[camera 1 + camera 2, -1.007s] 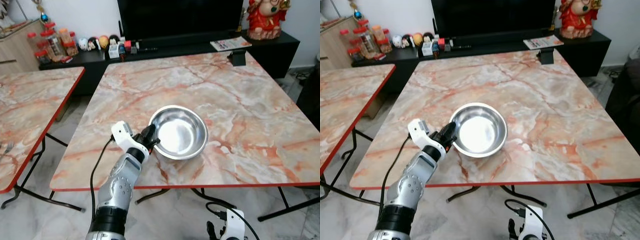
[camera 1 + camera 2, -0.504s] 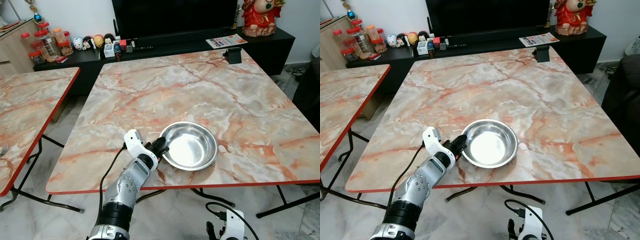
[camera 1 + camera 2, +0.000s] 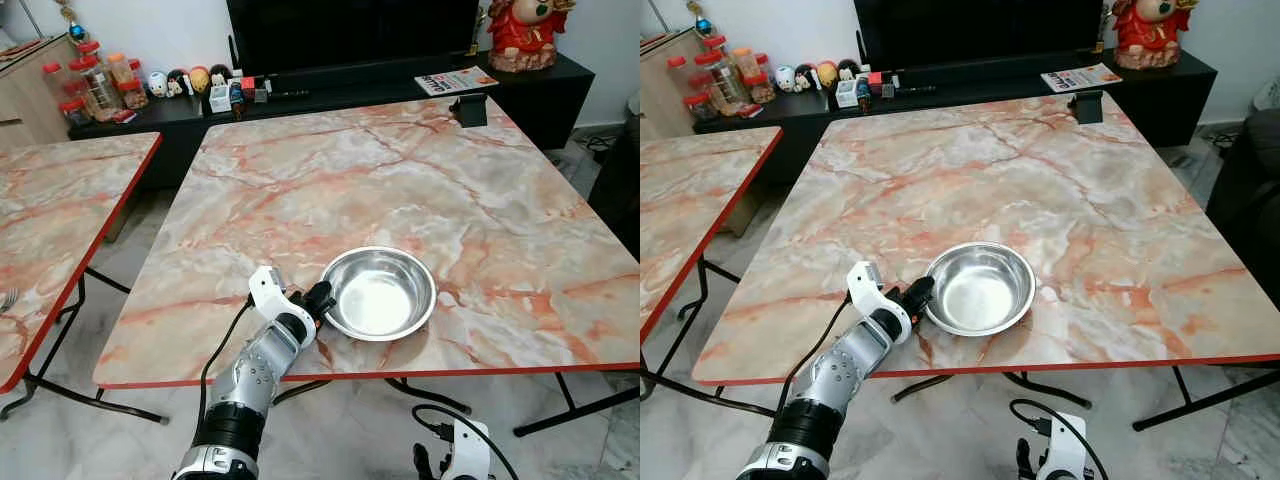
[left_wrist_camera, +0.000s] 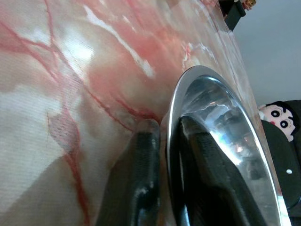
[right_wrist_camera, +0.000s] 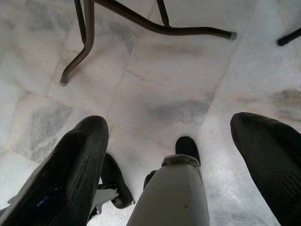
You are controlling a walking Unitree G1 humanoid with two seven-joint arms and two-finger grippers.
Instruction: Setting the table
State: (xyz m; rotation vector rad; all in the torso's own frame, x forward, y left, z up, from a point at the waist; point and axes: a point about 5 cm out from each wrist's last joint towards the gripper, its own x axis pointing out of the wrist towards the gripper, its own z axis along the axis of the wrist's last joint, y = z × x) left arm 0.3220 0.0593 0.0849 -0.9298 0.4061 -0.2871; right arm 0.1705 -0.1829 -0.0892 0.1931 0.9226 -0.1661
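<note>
Left pincer stands loosely astride the rim of a steel bowl at the bowl's nine o'clock side, one black finger inside and one outside the wall, as the wrist view makes plain. Bowl sits on the marble table, toward the six o'clock edge, near the red trim. By the look of it, the table setting is barely begun: this single bowl is the lone dish on the top, and the pincer is still at its rim; plates, cutlery and cups would all be left to bring. At the table's twelve o'clock to one o'clock corner stands a small dark object, too small to identify. A second marble table lies at nine o'clock, cut off by the frame, with what may be a fork at its edge. Right pincer hangs idle over the tiled floor, fingers spread apart and holding nothing; table legs cross above it.
</note>
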